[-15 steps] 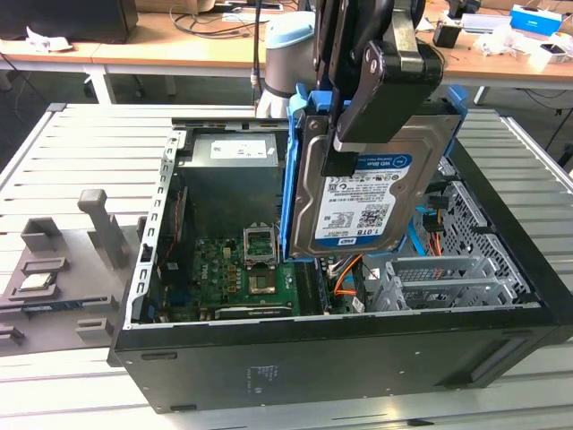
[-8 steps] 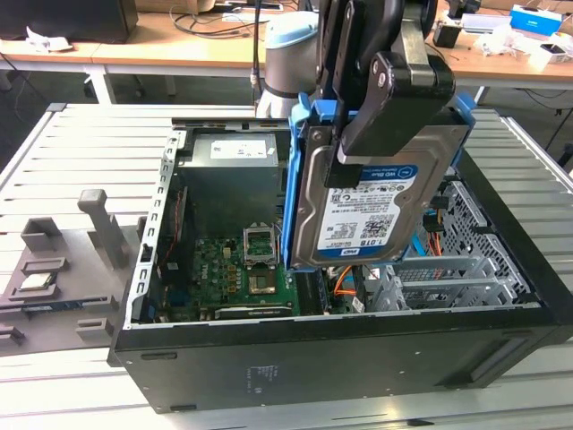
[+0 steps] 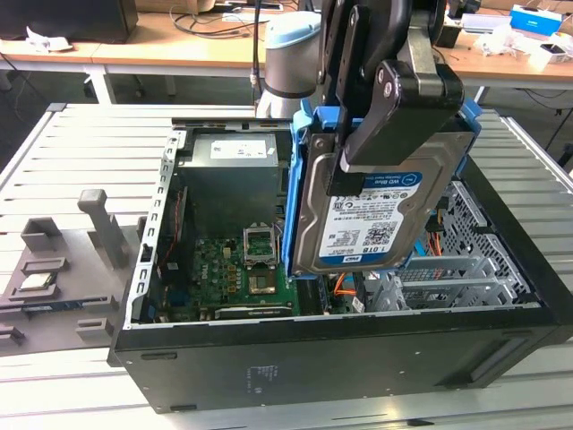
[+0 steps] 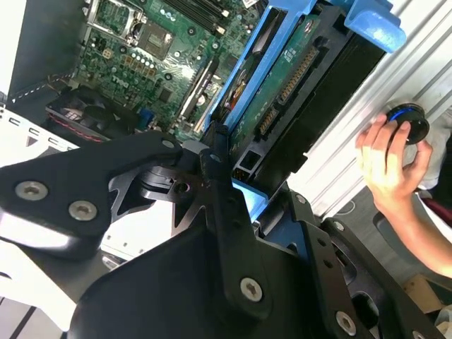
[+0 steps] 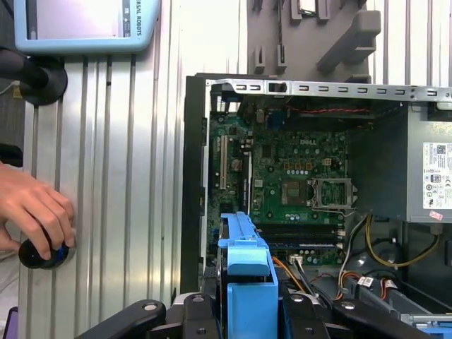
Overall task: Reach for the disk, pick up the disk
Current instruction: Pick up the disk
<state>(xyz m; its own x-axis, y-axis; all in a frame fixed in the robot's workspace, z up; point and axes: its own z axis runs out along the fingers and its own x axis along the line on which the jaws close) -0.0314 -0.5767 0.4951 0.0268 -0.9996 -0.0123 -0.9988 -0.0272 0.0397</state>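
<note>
The disk (image 3: 372, 219) is a silver hard drive with a white-and-blue label and a blue plastic bracket (image 3: 300, 179) round its edges. It hangs upright above the open computer case, clear of the drive cage. My gripper (image 3: 351, 166) is shut on the disk from above, one black finger (image 3: 398, 107) lying across its labelled face. In the second wrist view the disk's green circuit side (image 4: 282, 78) runs away from my gripper (image 4: 229, 166). In the first wrist view the bracket's blue end (image 5: 244, 272) sits between the black fingers (image 5: 304, 311).
The black computer case (image 3: 340, 363) lies open on a slatted metal table (image 3: 81, 134), showing the motherboard (image 3: 224, 260), the power supply (image 3: 233, 175) and a metal drive cage (image 3: 466, 269). A grey fixture (image 3: 63, 260) stands at the exterior view's left. A person's hand (image 5: 35, 212) rests on a black knob beside the case.
</note>
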